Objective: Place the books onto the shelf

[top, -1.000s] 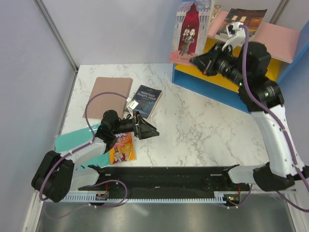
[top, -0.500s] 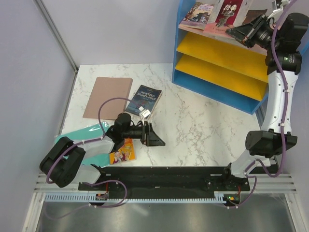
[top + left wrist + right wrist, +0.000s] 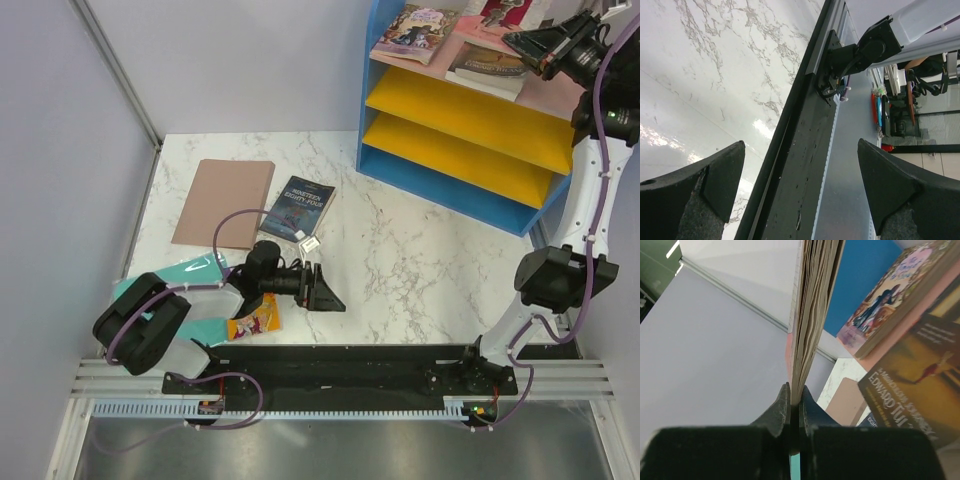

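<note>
Overhead, right pincer (image 3: 794, 390) pinches the pink-red book (image 3: 812, 315); left pincer (image 3: 800, 150) gapes wide.

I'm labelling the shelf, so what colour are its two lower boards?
Yellow. The lower boards show best in the top external view.

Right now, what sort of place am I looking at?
Probably a robot test booth in a lab: a left arm and a right arm bolted at the edge of a marble-look table, plain partition walls around it, and a blue shelf with books for practice.
</note>
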You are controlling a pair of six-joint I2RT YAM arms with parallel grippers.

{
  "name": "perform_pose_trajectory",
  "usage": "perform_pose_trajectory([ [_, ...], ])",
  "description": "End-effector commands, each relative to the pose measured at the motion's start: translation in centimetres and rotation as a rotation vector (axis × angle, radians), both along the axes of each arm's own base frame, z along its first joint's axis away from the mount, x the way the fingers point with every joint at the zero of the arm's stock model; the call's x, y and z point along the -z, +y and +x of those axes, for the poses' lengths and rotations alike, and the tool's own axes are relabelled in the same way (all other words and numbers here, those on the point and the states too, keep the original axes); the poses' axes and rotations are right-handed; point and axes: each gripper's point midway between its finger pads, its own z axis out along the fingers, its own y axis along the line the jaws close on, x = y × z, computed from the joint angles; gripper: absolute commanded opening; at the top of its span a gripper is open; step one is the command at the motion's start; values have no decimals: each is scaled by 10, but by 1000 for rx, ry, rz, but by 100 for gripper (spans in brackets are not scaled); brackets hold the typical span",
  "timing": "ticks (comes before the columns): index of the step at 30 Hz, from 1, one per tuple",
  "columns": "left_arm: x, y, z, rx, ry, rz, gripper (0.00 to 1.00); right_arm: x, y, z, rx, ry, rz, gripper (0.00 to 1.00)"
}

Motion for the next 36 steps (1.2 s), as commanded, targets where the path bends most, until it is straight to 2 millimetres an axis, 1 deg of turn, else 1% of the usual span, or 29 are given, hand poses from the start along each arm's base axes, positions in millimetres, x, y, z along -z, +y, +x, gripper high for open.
perform_pose_trajectory([
  [1, -1, -5, 3, 6, -44, -16, 99, -15, -14, -8, 7, -35, 15, 0],
  [6, 7, -6, -1, 27, -24, -1, 99, -1, -23, 2, 12, 12, 43, 0],
  [11, 8, -8, -2, 40, -14, -3, 99, 19, -28, 10, 19, 69, 62, 0],
  [17, 8, -8, -2, 44, -14, -2, 99, 37, -32, 16, 40, 114, 71, 1],
  [23, 9, -9, -2, 43, -11, -1, 99, 49, -33, 17, 54, 146, 75, 2],
  [26, 11, -9, -2, 45, -6, 2, 99, 52, -33, 14, 62, 157, 75, 4],
  [30, 10, -9, -2, 43, -10, 0, 99, 58, -34, 13, 80, 167, 76, 11],
  [32, 10, -9, -2, 43, -10, 0, 99, 60, -34, 12, 82, 172, 77, 13],
  [33, 10, -9, -3, 47, -11, 0, 99, 61, -34, 12, 82, 174, 76, 17],
  [35, 10, -9, -2, 45, -10, -1, 99, 62, -34, 12, 82, 177, 78, 20],
  [36, 10, -9, -2, 44, -10, -1, 99, 62, -34, 11, 79, 177, 77, 23],
])
